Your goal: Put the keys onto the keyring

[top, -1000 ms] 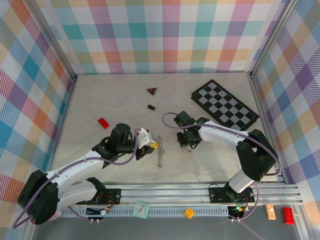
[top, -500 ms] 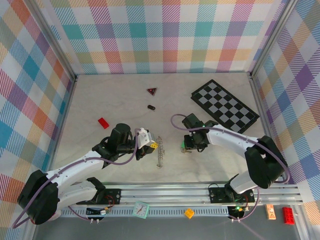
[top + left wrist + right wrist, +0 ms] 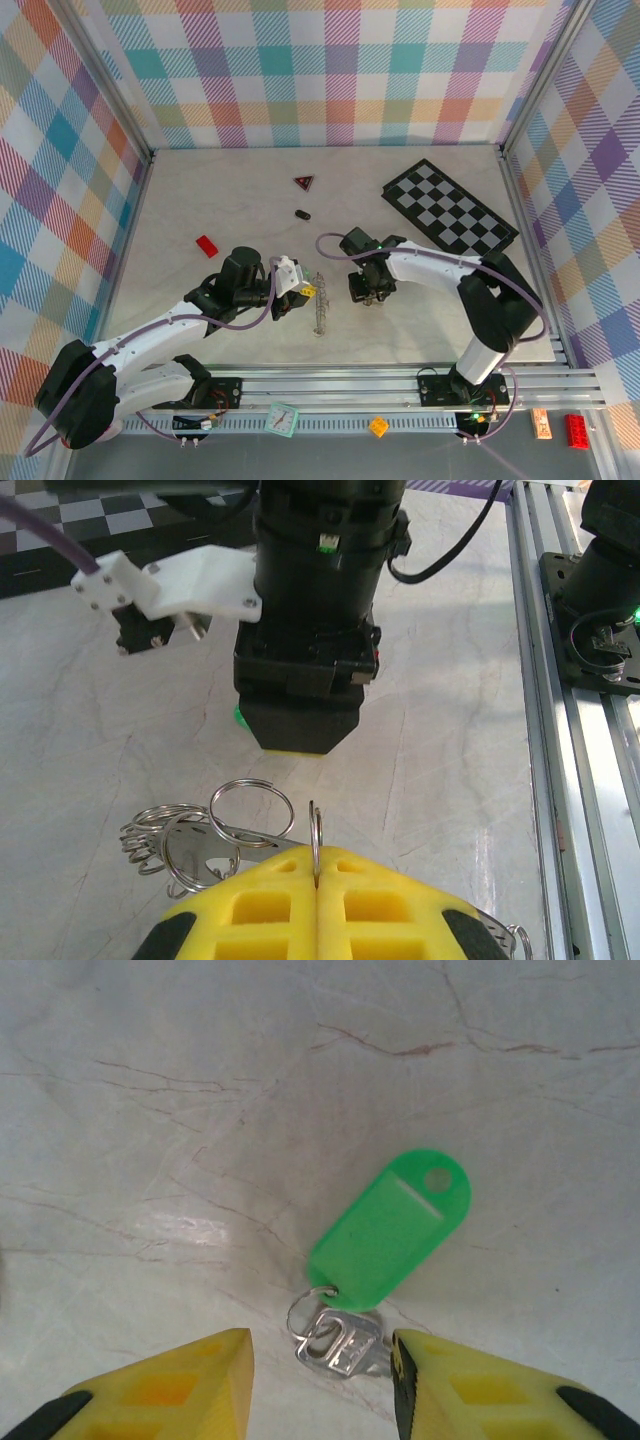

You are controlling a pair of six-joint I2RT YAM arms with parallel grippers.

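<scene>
The pale, marble-veined tabletop is sitting inside pastel plaid walls, an aluminium rail running along its near edge. The left gripper is pinching the keyring between closed yellow fingers, the metal rings bunching just beside them. The right gripper is hanging with jaws apart over a small key on a green tag

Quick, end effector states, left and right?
Left end effector: closed on the thin silvery metal keyring.
Right end effector: open, over the small silver key with green plastic tag.
</scene>
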